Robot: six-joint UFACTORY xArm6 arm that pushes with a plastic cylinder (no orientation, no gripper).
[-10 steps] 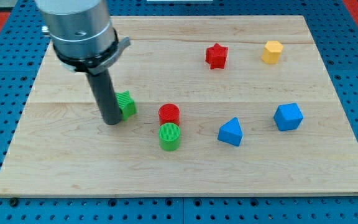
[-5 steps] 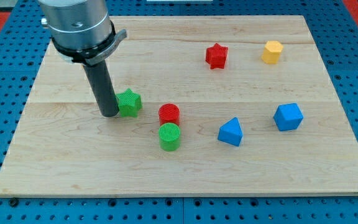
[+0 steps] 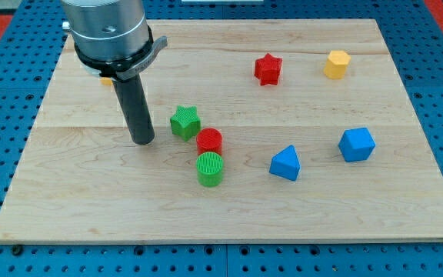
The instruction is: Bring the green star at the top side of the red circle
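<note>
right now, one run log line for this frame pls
my tip: left of green star, apart | green star: close to red circle at its upper left | green circle: below red circle | placement: not done

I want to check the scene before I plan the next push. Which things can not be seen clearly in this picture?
- A small orange-yellow object at the view's upper left: the arm's grey body hides nearly all of it, so its shape is unknown.
- Whether the green star touches the red circle: too close to tell.
- My tip shows, left of the star, apart from it.
</note>
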